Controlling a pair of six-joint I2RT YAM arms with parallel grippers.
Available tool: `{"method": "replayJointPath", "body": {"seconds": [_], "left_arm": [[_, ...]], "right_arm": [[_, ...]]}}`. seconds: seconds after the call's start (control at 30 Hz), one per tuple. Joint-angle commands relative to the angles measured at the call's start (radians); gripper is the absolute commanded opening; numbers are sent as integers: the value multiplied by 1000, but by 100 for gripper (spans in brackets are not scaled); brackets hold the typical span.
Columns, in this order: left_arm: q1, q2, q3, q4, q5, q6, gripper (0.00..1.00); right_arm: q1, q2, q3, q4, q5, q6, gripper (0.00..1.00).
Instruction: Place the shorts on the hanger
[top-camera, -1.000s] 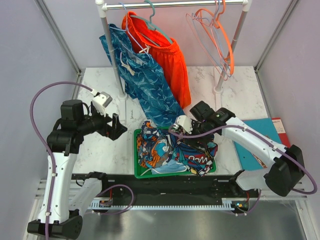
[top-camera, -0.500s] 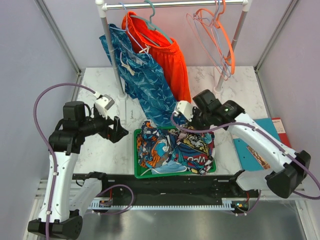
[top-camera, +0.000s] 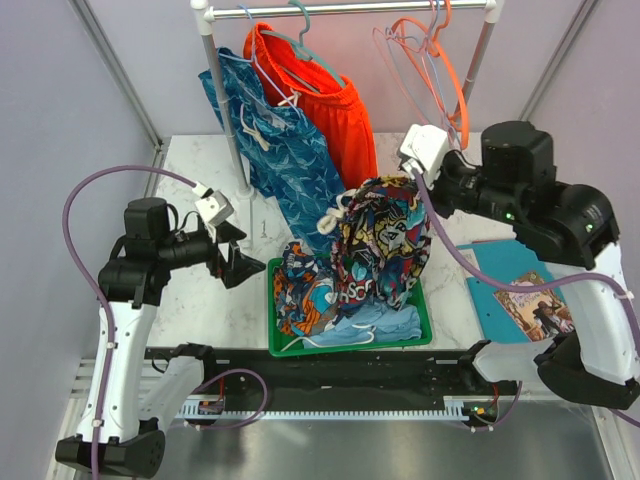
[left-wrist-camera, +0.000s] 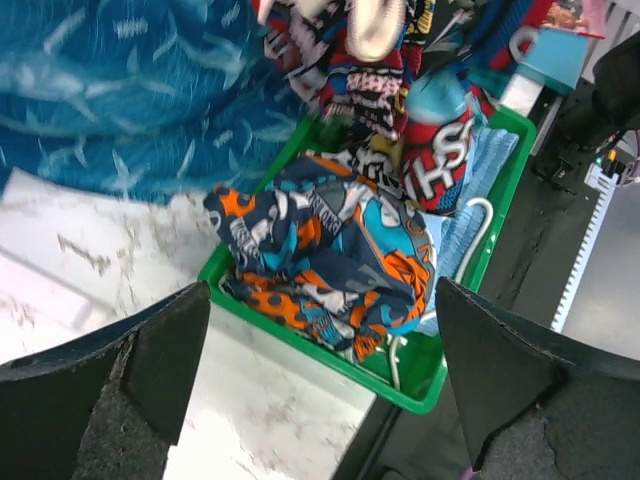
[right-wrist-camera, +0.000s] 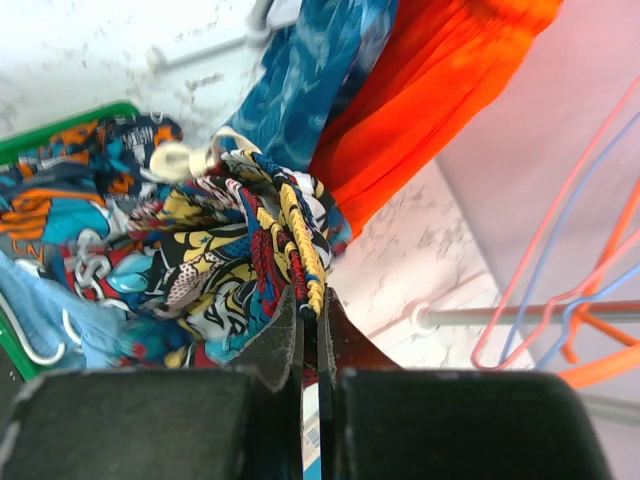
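The comic-print shorts (top-camera: 385, 245) hang bunched by their waistband from my right gripper (top-camera: 420, 188), which is shut on them and holds them above the green tray (top-camera: 350, 351). In the right wrist view the two fingers pinch the yellow and red waistband edge (right-wrist-camera: 305, 262) at the gripper (right-wrist-camera: 312, 308). The white drawstring (right-wrist-camera: 180, 160) dangles to the left. The pale pink hanger (top-camera: 405, 85) hangs on the rail at the back right, beside orange hangers. My left gripper (top-camera: 236, 258) is open, left of the tray, with nothing in it (left-wrist-camera: 320, 360).
Another navy, orange and teal garment (left-wrist-camera: 330, 250) and a light blue one (top-camera: 365, 325) lie in the tray. Blue patterned shorts (top-camera: 290, 160) and orange shorts (top-camera: 335, 100) hang from the rack, whose pole (top-camera: 232, 120) stands behind the tray. A blue folder (top-camera: 500, 300) lies at right.
My right gripper shut on the shorts in the tray, then rose up and back to the right, pulling them up out of the pile. The left arm barely shifted.
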Motion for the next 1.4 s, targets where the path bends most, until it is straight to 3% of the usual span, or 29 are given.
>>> {"method": "replayJointPath", "body": {"seconds": [0.0,0.17,0.23,0.37,0.43,0.6,0.73,0.77,0.87,0.97,1.13,1.27,1.37], "left_arm": [[1,29,19,140,155,70,99],[-63,70,15,265,236,43,94],[-121,56,-19,328,163,15,93],[-344,0,-102,436,-6,7,95],[-412,-20,-130,456,-86,63,95],[-450,1,-44,526,-28,197,94],[-479,33,74,521,-11,510,94],[-486,59,143,490,-6,647,91],[-521,143,313,297,8,861,89],[-567,164,357,218,-21,993,90],[-635,162,332,220,-40,1008,93],[-748,170,282,246,-100,983,93],[-814,130,191,362,-130,995,91]], "right_arm": [[1,11,143,-42,-52,9,0],[3,5,202,25,-79,59,0],[3,0,205,57,-86,94,0],[1,-6,191,120,-96,119,0],[3,-16,170,135,-121,119,0],[3,-127,23,335,-183,119,0],[3,-156,-65,412,-260,110,0],[3,-156,-74,407,-279,107,0],[3,-170,-152,410,-417,85,0],[1,-205,-307,494,-500,82,0],[1,-260,-520,613,-643,76,0],[5,-248,-573,692,-721,129,0],[11,-234,-600,714,-743,148,0]]}}
